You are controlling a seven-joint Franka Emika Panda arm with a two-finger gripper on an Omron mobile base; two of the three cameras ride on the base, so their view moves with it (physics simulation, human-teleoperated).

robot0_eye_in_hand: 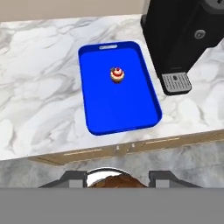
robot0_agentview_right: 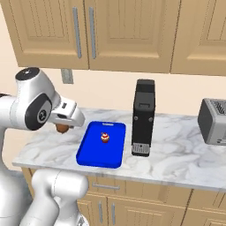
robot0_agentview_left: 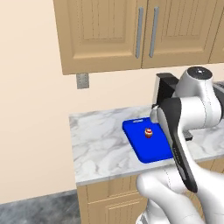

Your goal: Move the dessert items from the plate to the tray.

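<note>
We see the blue tray (robot0_eye_in_hand: 118,109) lying flat on the marble worktop (robot0_eye_in_hand: 39,87), just beside the black coffee machine (robot0_agentview_right: 143,117). It looks rigid, with rounded corners, a low rim and a handle slot at its far end; it needs no handling, only an open patch of floor to set things on.

On the tray, towards the far end, sits the red-and-white cupcake (robot0_eye_in_hand: 117,75), upright and clear of the rim. We judge it light, soft and easy to topple, so it is best left alone.

The larger piece, the brown ball (robot0_agentview_right: 62,128), is pinched in the end effector (robot0_agentview_right: 62,127), which is closed around it above the worktop to the left of the tray. In the hand view its dark brown, slightly rough top (robot0_eye_in_hand: 114,181) shows between the fingertips (robot0_eye_in_hand: 73,177). We judge it light, round and liable to roll or crumble, so a gentle hold across its widest part suits it, with a low release onto the bare blue surface, away from the cupcake.
</note>
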